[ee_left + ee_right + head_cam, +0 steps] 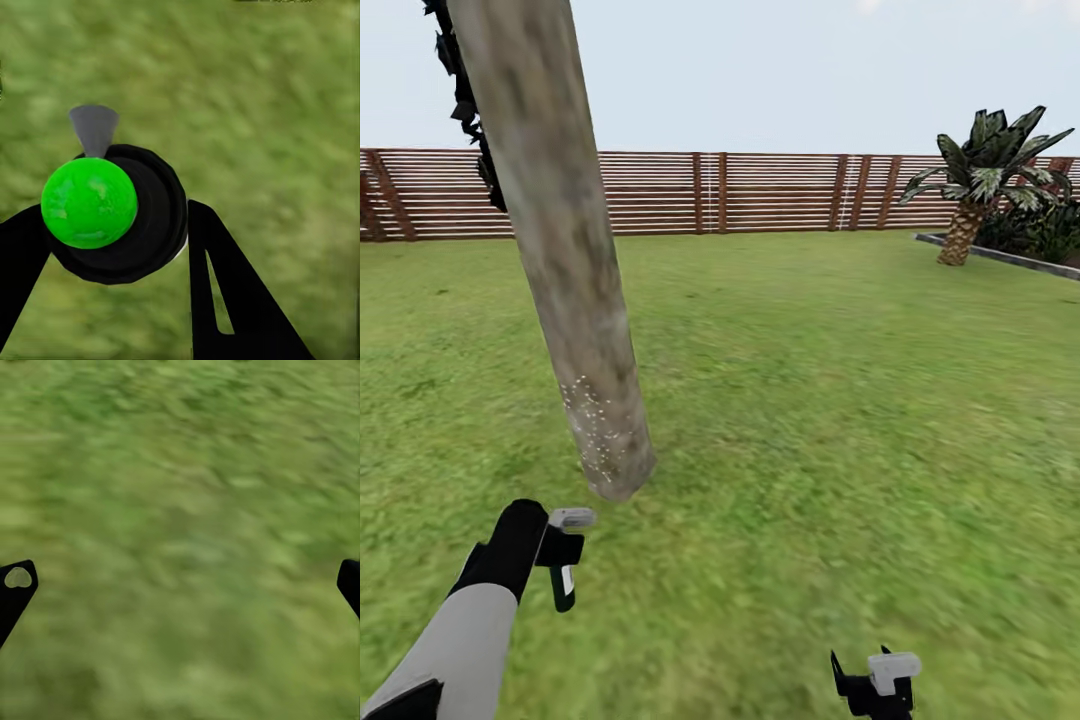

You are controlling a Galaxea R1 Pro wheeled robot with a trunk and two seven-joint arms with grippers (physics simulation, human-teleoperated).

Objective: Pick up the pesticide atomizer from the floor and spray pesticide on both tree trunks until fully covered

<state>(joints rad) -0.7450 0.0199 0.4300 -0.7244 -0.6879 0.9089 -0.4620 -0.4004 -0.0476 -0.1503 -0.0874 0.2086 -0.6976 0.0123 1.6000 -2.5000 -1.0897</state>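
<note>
The left arm (455,630), grey-sleeved with a black wrist, enters the head view from the lower left corner and reaches forward and slightly upward toward the base of the tree trunk (560,250). Its left gripper (550,550) has the fingers closed on the pesticide atomizer (563,570), which is held with the bright green cap uppermost and the dark labelled body hanging below. In the left wrist view the atomizer (112,217) sits between the two black fingers (225,300) as a round dark body with a bright green cap facing the camera, and the grey nozzle projects beyond it over the lawn (270,112). The bottle is judged to be small, rigid and light (any liquid inside would add little weight), with a smooth rounded body that could rotate in a loose grip; the best hold is across the body below the spray head, as it is at present. The trunk leans to the left as it rises, and a patch of whitish pesticide specks (595,420) marks its lower part just above the grass; the upper length appears bare, so coverage is judged incomplete. The right gripper (877,685) hangs low near the bottom edge, its fingers (15,589) spread wide apart and holding nothing.
</note>
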